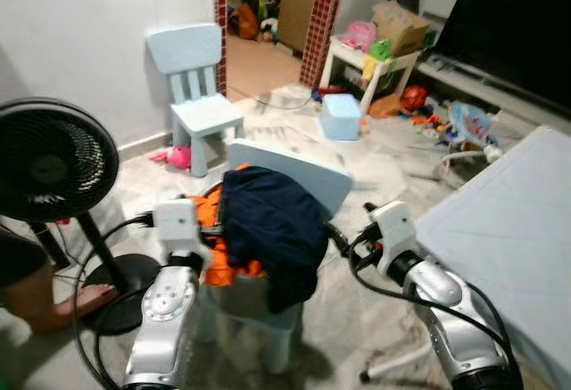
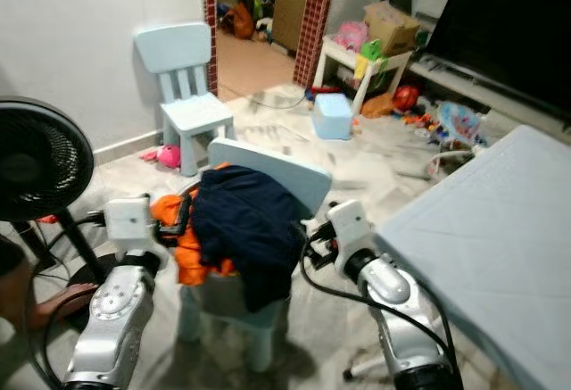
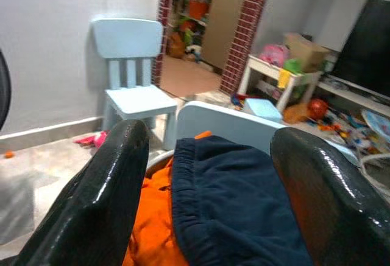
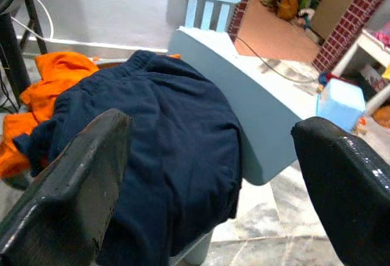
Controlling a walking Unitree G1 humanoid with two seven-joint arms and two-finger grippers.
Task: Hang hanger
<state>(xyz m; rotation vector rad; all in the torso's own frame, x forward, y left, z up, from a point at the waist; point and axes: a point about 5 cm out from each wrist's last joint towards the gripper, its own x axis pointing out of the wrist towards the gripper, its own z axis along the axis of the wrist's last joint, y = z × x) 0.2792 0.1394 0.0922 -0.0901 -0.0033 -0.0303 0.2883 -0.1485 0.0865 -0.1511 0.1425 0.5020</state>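
A small light-blue chair (image 1: 299,174) stands right in front of me, piled with a navy garment (image 1: 272,225) over an orange garment (image 1: 214,261). My left gripper (image 2: 174,219) is at the chair's left side, against the orange cloth. In the left wrist view the left gripper (image 3: 210,137) is open, its fingers (image 3: 116,175) wide apart and pointing at the navy cloth (image 3: 244,205). My right gripper (image 1: 343,243) is at the chair's right side. In the right wrist view the right gripper (image 4: 213,126) is open too, facing the navy garment (image 4: 164,144) and the chair back (image 4: 250,114).
A black standing fan (image 1: 49,162) is at my left, with a person's foot (image 1: 85,301) on its base and cables around it. A second blue chair (image 1: 201,95) stands by the wall. A pale padded surface (image 1: 517,220) is on the right. Behind are a blue box (image 1: 341,115) and scattered toys.
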